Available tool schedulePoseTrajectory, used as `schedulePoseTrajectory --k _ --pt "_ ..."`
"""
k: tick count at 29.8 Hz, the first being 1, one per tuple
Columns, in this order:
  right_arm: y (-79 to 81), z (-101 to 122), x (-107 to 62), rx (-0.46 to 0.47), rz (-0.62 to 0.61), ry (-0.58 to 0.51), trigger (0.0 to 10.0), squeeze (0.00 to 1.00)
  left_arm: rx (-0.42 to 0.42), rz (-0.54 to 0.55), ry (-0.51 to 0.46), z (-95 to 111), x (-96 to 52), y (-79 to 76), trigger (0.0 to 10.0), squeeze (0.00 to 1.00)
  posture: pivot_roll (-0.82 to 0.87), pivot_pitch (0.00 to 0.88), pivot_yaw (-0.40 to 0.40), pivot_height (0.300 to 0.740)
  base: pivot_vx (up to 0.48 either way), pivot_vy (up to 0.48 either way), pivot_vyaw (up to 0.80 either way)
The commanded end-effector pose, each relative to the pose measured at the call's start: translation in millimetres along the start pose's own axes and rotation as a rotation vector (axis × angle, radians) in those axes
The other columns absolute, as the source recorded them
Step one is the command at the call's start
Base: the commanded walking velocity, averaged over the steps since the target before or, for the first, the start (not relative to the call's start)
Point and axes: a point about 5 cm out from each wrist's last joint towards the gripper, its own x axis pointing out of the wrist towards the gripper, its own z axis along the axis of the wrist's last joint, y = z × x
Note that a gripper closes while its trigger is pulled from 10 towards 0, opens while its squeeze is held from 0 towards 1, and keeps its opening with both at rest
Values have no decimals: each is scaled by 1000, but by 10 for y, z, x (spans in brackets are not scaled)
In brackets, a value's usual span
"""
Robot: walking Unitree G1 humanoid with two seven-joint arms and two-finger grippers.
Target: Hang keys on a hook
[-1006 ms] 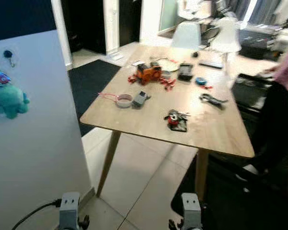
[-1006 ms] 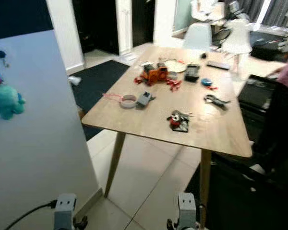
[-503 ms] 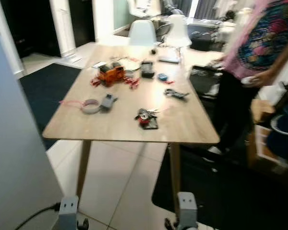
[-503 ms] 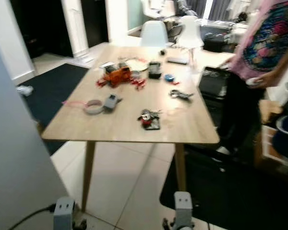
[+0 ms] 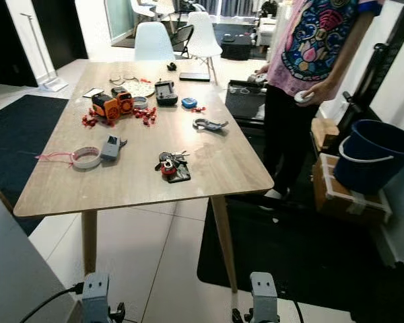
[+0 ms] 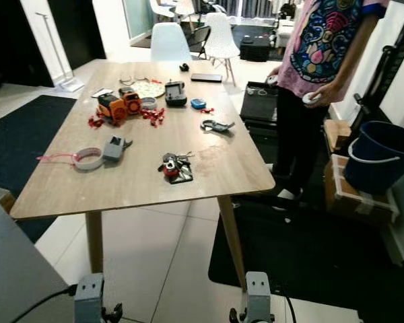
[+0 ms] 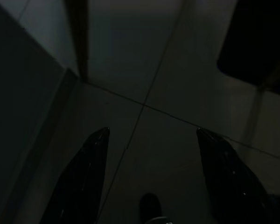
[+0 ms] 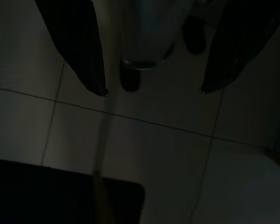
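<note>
I see keys (image 5: 172,165) frame centre on table (image 5: 67,192) | left gripper (image 7: 151,133), right gripper (image 8: 152,92): fingers spread, holding nothing, above floor tiles.

We note a wooden desk (image 5: 222,168) bearing keys (image 5: 172,165), tape roll (image 5: 86,157), orange toy (image 5: 113,104) (among other clutter).

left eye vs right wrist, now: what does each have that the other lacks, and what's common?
Left eye: wooden table with the keys near its front edge, a person standing at its right side, a blue bucket. Right wrist: the right hand, fingers spread, hanging low over the floor. Shared: pale floor tiles and a dark rug.
</note>
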Motion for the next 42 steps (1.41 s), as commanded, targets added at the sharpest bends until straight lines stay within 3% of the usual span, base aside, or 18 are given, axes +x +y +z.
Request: schedulePoseTrajectory --k 1,12,29,42 --pt "-12 -15 -6 -6 0 -1 10000 0 -23 13 15 -24 -5 16 10000 0 41 0 8 740 0 0 0" --pt "-13 -25 -9 -11 3 0 10000 0 -11 9 -18 14 -5 31 10000 0 39 3 9 740 0 0 0" --pt "-23 -41 -14 -18 3 2 10000 0 -48 12 -4 -10 -10 47 10000 0 36 0 3 740 334 0 0" --pt "-17 -24 -10 -24 10 -1 10000 0 -58 18 -15 9 -7 56 10000 0 40 0 1 740 0 0 0"
